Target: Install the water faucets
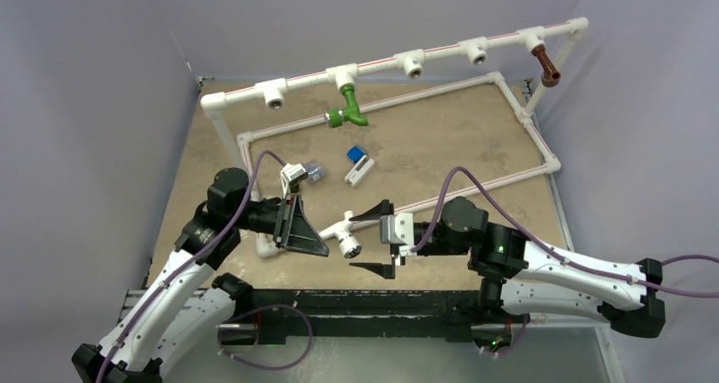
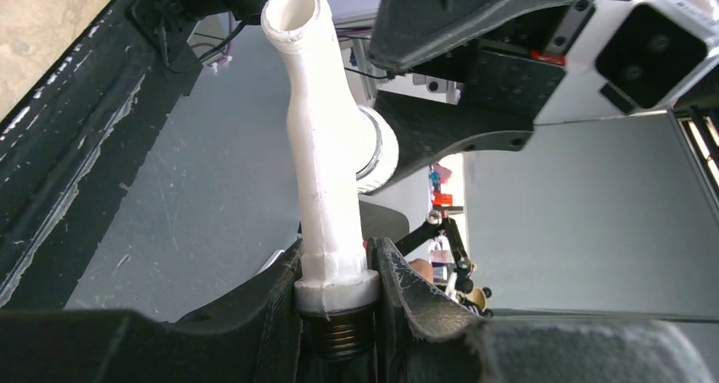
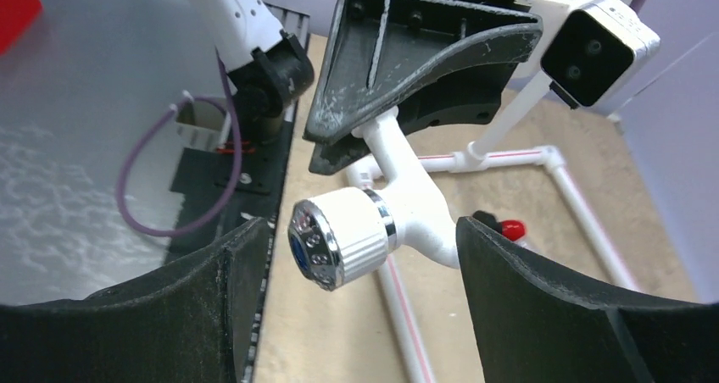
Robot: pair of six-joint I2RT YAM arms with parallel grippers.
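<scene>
My left gripper is shut on the white water faucet high above the table's near edge. In the left wrist view its fingers clamp the collar above the dark thread, and the spout of the white faucet points away. My right gripper stands open, one jaw on each side of the silvery round knob without touching it. The green faucet hangs from a tee of the upper pipe. A brown faucet hangs from the tee at the far right.
The white pipe frame spans the back, with several open tees along its top rail and a lower loop lying on the table. A small blue-and-white block lies mid-table. A red-capped item shows behind the right finger.
</scene>
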